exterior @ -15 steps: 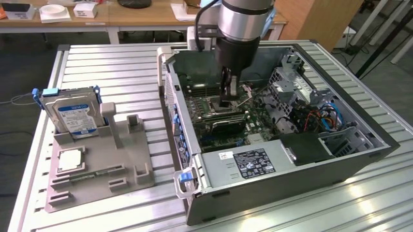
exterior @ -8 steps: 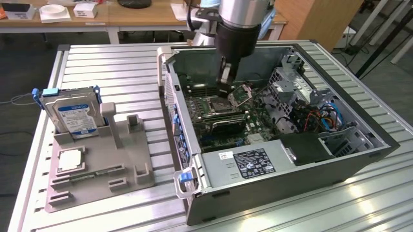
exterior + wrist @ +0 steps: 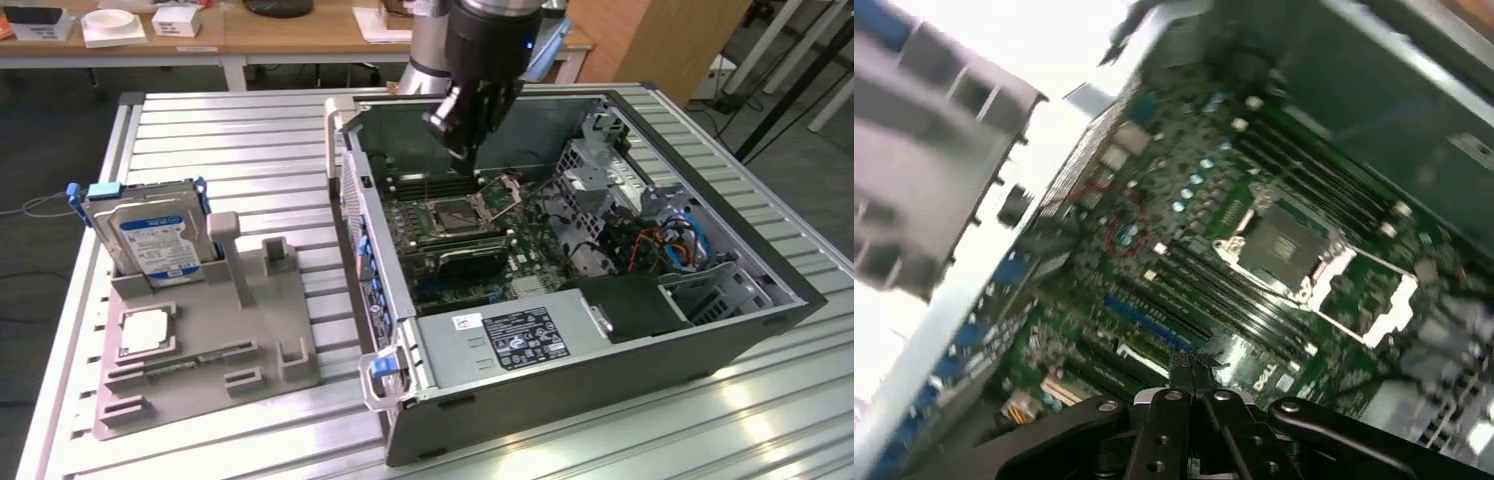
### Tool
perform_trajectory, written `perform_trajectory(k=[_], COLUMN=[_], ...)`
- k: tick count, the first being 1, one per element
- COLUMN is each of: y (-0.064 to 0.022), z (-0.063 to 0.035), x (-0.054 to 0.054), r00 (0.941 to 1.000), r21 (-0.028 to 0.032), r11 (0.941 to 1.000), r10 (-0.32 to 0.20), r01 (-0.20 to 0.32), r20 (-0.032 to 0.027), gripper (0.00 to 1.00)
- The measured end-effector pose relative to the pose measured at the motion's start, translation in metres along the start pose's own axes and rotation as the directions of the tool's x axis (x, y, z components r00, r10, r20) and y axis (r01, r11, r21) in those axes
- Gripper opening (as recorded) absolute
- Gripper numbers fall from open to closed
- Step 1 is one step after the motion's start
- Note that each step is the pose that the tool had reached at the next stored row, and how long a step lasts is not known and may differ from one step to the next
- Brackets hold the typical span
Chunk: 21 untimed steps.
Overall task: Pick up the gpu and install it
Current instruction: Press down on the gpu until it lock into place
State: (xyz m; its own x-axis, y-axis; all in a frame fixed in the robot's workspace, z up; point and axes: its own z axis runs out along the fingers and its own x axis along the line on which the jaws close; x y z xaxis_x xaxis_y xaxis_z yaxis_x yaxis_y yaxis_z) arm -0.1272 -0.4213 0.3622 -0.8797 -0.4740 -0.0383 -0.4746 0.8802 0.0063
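Rack [image 3: 267,320]: grey moulded holder at the exterior view's left, on the ribbed metal table [image 3: 240,130]. It carries a boxy silver drive [image 3: 147,235] standing on edge and a flat square chip [image 3: 144,330]. Its upright post stands bare.
Case [image 3: 561,400]: open steel tower lying on its side, close beside the rack. Dull grey walls, with the green board [image 3: 534,275] facing up.
Gripper [image 3: 462,150]: black, fingers pressed together with nothing between them that I can make out. It hangs over the board's far edge, above the socket [image 3: 451,212].
Gripper, wrist view [image 3: 1192,378]: the closed tips point down at the board, between the socket [image 3: 1284,245] and the long slots.
Gpu [image 3: 470,258]: it appears to be inside the case already — a thin dark card with a green edge, standing on the board just nearer the camera than the socket.
Key relation: the gpu lies below the gripper and toward the camera, apart from it. Its long axis runs across the case from the exterior view's left to right.
Seating: judged in its slot — not sure it is fully home.
Near side, left to middle: labelled black-and-grey supply box [image 3: 514,338]; right end: blue and orange cables [image 3: 674,240].
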Motion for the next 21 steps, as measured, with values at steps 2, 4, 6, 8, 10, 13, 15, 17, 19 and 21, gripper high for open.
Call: perform_trajectory(k=[2, 4, 6, 8, 10, 13, 15, 17, 19, 21], y=[0.0029, 0.0057, 0.008, 0.0101, 0.0121, 0.0143, 0.0155, 0.0164, 0.017, 0.0173], z=[-0.0053, -0.0102, -0.0144, -0.0181, -0.0214, -0.0253, -0.0272, -0.0287, -0.0297, -0.0303], x=[-0.003, -0.005, -0.007, -0.009, -0.011, -0.013, -0.015, -0.016, -0.016, -0.016], r00=[0.9953, 0.9823, 0.9647, 0.9442, 0.922, 0.8908, 0.8732, 0.859, 0.8486, 0.8432], r21=[-0.0033, -0.0065, -0.0093, -0.0117, -0.0137, -0.0162, -0.0174, -0.0182, -0.0188, -0.0191], r11=[0.9953, 0.9823, 0.9647, 0.9441, 0.9219, 0.8907, 0.8731, 0.8588, 0.8485, 0.843], r10=[0.097, 0.187, 0.263, 0.329, 0.387, 0.454, 0.487, 0.512, 0.529, 0.538], r01=[-0.097, -0.187, -0.263, -0.329, -0.387, -0.454, -0.487, -0.512, -0.529, -0.538], r20=[0.0006, 0.0005, 0.0001, -0.0006, -0.0017, -0.0031, -0.0039, -0.0046, -0.0051, -0.0054], gripper=[0.13, 0.13, 0.13, 0.13, 0.13, 0.13, 0.13, 0.13, 0.13, 0.13])
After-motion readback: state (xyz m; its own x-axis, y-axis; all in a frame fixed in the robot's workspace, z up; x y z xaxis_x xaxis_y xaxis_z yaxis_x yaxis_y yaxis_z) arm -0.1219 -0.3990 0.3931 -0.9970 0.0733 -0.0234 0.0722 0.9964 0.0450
